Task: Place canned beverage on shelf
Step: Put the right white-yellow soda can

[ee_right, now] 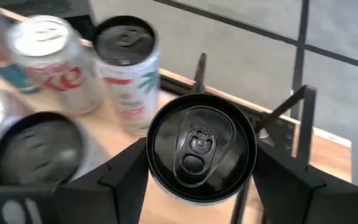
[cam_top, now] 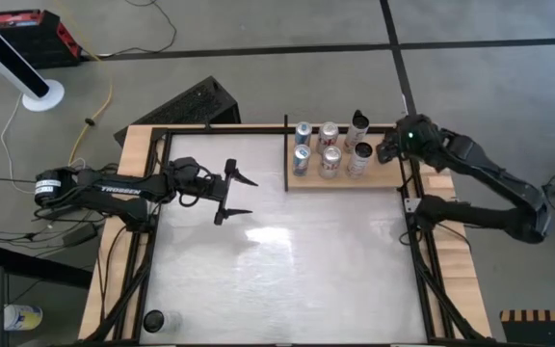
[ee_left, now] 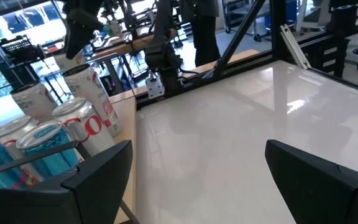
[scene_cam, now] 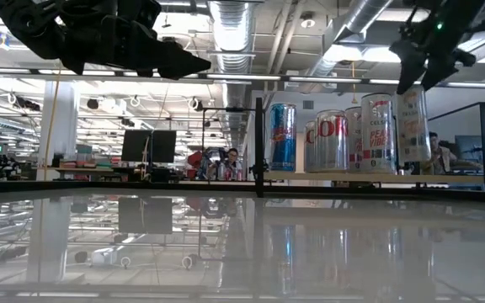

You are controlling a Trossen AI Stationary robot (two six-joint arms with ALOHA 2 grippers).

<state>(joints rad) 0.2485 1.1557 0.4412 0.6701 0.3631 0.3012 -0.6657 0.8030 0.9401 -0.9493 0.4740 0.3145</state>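
Glossy white table (cam_top: pixel 287 280) is seen from above, the tan shelf (cam_top: pixel 388 175) at its far edge carrying six cans. "TROSSEN" is read on the left arm, whose gripper (cam_top: pixel 236 192) hangs released. Low view shows "PEACH". Right wrist view: black-topped can (ee_right: pixel 201 149) grasped by right gripper (ee_right: pixel 201 186).

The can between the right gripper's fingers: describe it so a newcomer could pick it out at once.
Find the shelf, the tan wood panel at the table's far right corner. Six cans stand on it in two rows of three. The one meant is the black-topped can to the right of these six, held in the right gripper, whose fingers flank it.
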